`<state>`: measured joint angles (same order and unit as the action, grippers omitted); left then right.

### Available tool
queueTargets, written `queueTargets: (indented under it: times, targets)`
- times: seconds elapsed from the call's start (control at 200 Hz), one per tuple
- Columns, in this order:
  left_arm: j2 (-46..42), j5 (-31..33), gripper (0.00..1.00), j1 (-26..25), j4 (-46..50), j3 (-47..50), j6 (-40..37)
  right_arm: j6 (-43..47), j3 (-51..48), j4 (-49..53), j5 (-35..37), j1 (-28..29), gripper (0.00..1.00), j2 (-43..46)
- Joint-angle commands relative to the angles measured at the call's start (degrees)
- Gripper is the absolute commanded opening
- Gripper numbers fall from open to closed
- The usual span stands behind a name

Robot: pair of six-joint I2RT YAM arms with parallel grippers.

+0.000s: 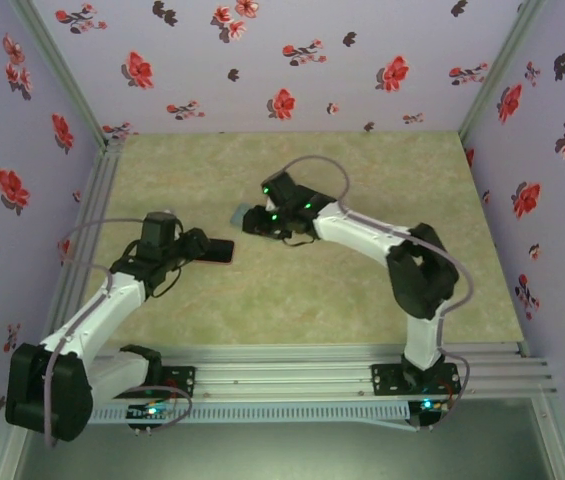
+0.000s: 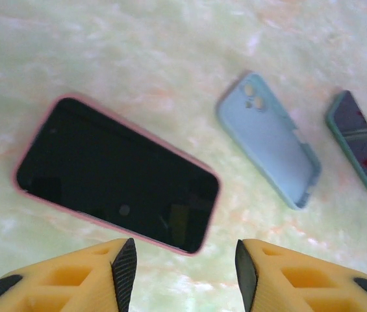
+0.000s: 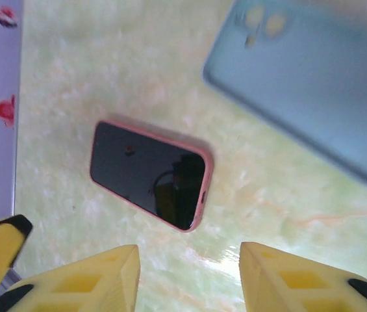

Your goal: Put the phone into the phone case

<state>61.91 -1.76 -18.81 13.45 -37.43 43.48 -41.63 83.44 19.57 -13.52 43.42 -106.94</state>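
While the top view sets the pink-rimmed black phone (image 1: 219, 250) left of centre on the pale green marbled worktop (image 1: 362, 290), the light blue phone case (image 1: 236, 214) lies just beyond. Left wrist: left gripper (image 2: 182, 268) gapes empty near the phone; a teal-edged dark slab (image 2: 358, 140) flanks the case. Right wrist: right gripper (image 3: 189, 273) spread, empty.

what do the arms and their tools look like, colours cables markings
The left arm and right arm have white link shells with black joints and black bases. A thin grey cable loops along each. Small green lights glow near the right wrist. The left tool and right tool have yellow fingers with cut-out pockets; the left's carry black pads.
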Motion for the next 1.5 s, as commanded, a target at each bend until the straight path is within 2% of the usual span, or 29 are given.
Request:
queueTargets:
  times: [0.0, 0.195, 0.38, 0.445, 0.63, 0.795, 1.09, 1.495]
  targets:
    - [1.2, -1.8, 0.50, -2.0, 3.4, -3.8, -2.6, 10.4, 2.9, 9.7, 3.3, -5.4, 0.50, 3.6]
    - [4.6, -5.0, 0.51, -3.1, 1.3, -6.6, -5.0, 22.5, 8.9, 14.4, 5.4, -11.8, 0.61, 1.2]
    - [7.3, -7.9, 0.51, -3.0, -0.8, -7.9, -6.0, 28.2, 13.8, 14.9, 6.8, -14.9, 0.69, -5.9]
    - [8.7, -9.3, 0.51, -3.1, -0.7, -9.2, -6.4, 30.2, 16.9, 16.2, 5.5, -16.0, 0.72, -9.1]
    - [11.2, -11.3, 0.51, -3.1, -2.0, -11.6, -6.0, 37.8, 26.2, 20.9, 7.7, -18.2, 0.79, -18.4]
    - [14.3, -11.0, 0.52, -3.0, -2.3, -13.8, -5.7, 39.0, 29.5, 21.2, 2.3, -22.7, 0.85, -22.2]
    - [20.3, -10.1, 0.51, -3.0, -0.7, -17.8, -5.4, 42.2, 34.0, 23.6, -1.1, -23.4, 0.96, -28.5]
    - [23.8, -9.8, 0.51, -3.0, 0.3, -20.9, -5.8, 41.9, 35.3, 24.1, -4.3, -23.4, 0.98, -31.4]
